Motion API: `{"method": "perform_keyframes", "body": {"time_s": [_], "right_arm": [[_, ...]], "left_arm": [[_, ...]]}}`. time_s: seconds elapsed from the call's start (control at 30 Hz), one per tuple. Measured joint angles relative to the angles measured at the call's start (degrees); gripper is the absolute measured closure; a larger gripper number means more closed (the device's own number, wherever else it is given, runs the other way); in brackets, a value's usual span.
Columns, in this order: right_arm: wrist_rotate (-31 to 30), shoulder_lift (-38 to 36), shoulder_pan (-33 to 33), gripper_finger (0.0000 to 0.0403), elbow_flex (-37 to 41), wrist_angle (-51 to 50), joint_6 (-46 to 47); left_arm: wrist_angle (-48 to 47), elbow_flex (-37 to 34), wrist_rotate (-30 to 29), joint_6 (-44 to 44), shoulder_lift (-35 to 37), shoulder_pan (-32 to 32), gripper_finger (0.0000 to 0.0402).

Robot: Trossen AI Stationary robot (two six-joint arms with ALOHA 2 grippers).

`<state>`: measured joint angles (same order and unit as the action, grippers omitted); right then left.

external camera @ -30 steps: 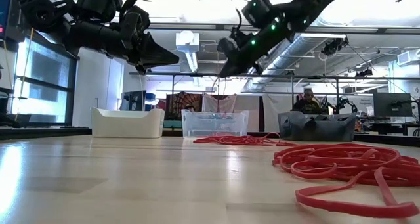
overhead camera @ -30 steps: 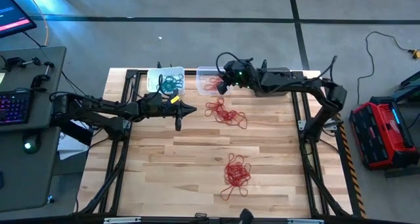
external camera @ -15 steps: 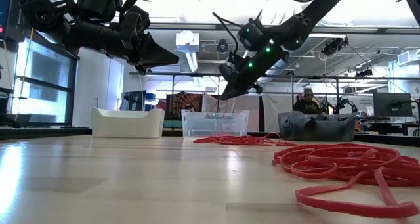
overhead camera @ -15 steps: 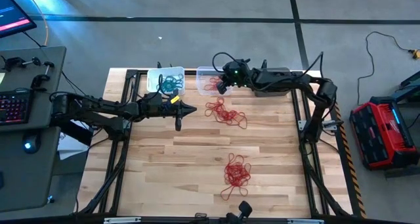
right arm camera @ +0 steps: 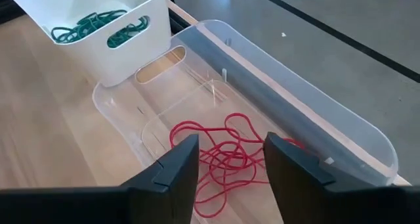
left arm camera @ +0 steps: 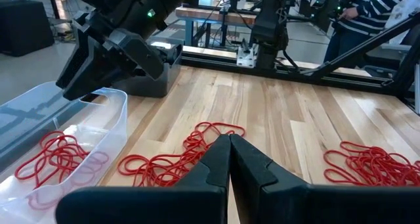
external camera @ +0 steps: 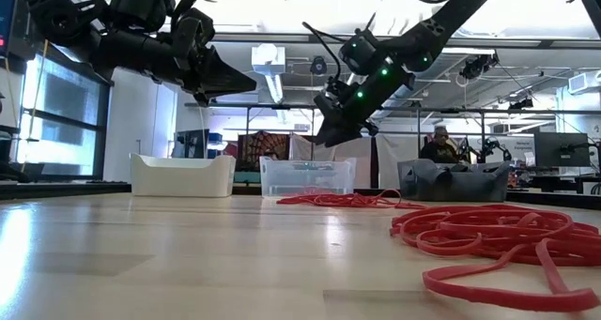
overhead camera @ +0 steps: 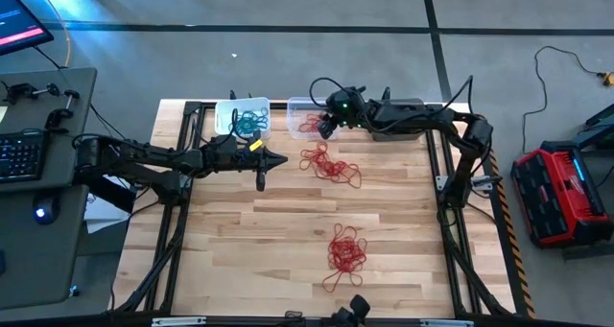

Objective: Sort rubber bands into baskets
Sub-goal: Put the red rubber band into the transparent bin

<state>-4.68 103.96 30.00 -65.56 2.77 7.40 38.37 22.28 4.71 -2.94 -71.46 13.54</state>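
While the left gripper (overhead camera: 279,159) hung above the table (overhead camera: 288,241) with its fingers pressed together and nothing between them, it pointed toward the right, just in front of the white basket (overhead camera: 243,118). That basket sat at the far edge, its long axis across the table, and held teal rubber bands (right arm camera: 88,22). Immediately to its right stood the clear basket (right arm camera: 328,129), its long axis on the same line, with a tangle of red rubber bands (right arm camera: 226,152) lying on its floor. The right gripper (right arm camera: 226,159) was poised directly over this clear basket, pointing down into it, its fingers (right arm camera: 177,165) spread apart with nothing held between them. Farther right at the far edge, the dark grey basket (external camera: 453,181) showed in the low view. Two loose piles of red rubber bands lay on the wood: one (overhead camera: 331,164) near the clear basket, just right of the left gripper, and another (overhead camera: 345,252) nearer the front edge, well apart from the first.
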Motion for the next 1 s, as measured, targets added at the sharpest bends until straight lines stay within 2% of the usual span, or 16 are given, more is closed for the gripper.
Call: {"method": "perform_keyframes", "body": {"time_s": [0.13,0.4,0.63,0.77,1.0], "right_arm": [[0.0,-1.8,-0.2,0.0257,0.0,-0.8,-1.8],[0.0,-8.4,-2.5,0.0393,0.0,-8.2,-7.5],[-2.8,-12.1,-8.0,0.0400,2.7,-13.1,-7.9],[-3.8,-14.4,-11.9,0.0402,8.0,-11.9,-5.6],[-6.9,-19.9,-18.9,0.0402,18.3,-12.0,4.0]], "left_arm": [[0.0,0.0,0.0,0.0,0.0,0.0,0.0401],[0.0,0.0,0.0,0.0,0.0,-0.1,0.0401],[0.0,0.0,-0.1,0.0,0.0,-0.1,0.0401],[0.0,0.0,-0.1,0.0,0.0,-0.1,0.0401],[0.0,0.0,-0.2,0.0,0.0,-0.1,0.0401]]}}
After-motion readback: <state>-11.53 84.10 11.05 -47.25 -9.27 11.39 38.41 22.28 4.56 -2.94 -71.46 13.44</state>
